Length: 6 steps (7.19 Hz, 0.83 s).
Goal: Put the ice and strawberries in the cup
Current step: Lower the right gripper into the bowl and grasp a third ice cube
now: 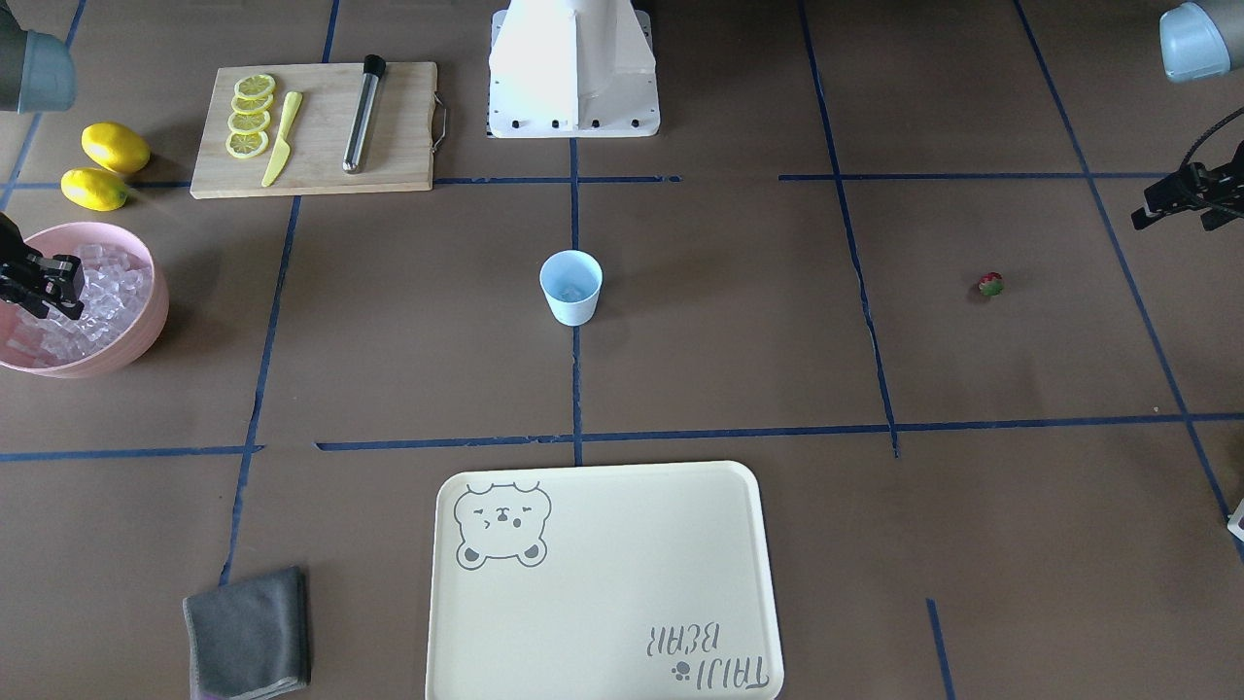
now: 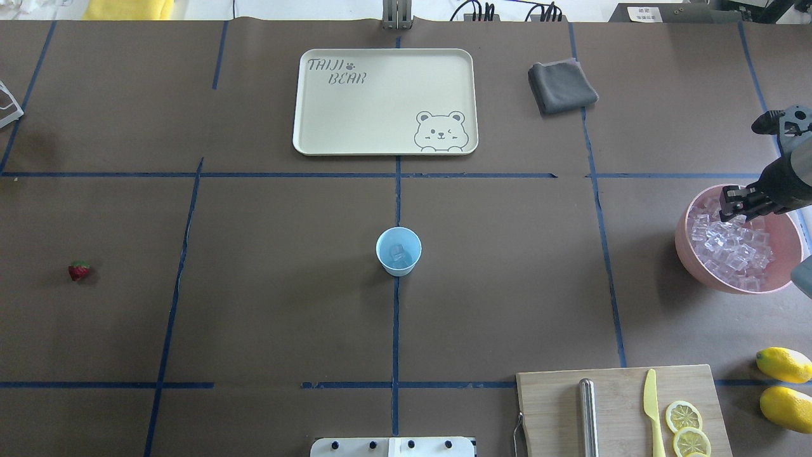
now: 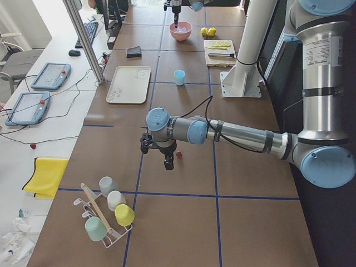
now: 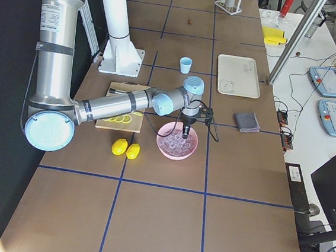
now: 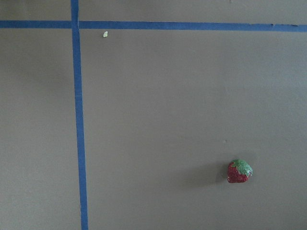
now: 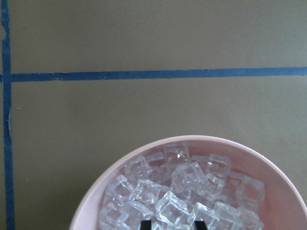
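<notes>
The pale blue cup stands upright at the table's middle, with one clear ice cube in it. Many ice cubes fill the pink bowl at the robot's right. My right gripper hangs over the bowl. In the right wrist view its tips are closed on an ice cube. The small red strawberry lies on the table at the far left. My left gripper hovers above and beside the strawberry, open and empty.
A cream tray lies beyond the cup and a grey cloth lies to its right. A cutting board with a metal rod, a yellow knife and lemon slices sits near the robot's right. Two lemons lie beside it.
</notes>
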Motion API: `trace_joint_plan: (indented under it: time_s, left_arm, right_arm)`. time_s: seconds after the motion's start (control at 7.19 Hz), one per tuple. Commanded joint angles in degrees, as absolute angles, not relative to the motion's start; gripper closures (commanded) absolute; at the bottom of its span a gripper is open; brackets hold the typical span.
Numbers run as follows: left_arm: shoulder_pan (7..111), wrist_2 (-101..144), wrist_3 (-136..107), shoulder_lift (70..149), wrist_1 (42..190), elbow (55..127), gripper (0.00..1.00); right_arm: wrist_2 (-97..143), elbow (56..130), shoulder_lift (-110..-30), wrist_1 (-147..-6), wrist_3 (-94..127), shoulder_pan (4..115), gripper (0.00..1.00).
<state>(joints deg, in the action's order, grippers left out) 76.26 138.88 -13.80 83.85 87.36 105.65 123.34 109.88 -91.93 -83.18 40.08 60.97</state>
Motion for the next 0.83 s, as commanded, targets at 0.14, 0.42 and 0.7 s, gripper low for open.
trace_joint_plan:
  time_s: [0.14,0.42,0.7]
  left_arm:
    - [76.29,138.96,-13.8,83.85,87.36,105.64,0.0]
    - [76.29,138.96,-13.8,83.85,87.36,105.64,0.0]
    - [76.29,138.96,-13.8,83.85,87.36,105.64,0.0]
  right_arm:
    - [126.8,116.81,-82.32,-94.03,46.17,60.74,1.0]
    - [126.83,116.11,-72.82,-93.96,62.41,52.69,1.0]
    - [124.12,112.78,-62.19,-93.52,79.11,43.55,1.0]
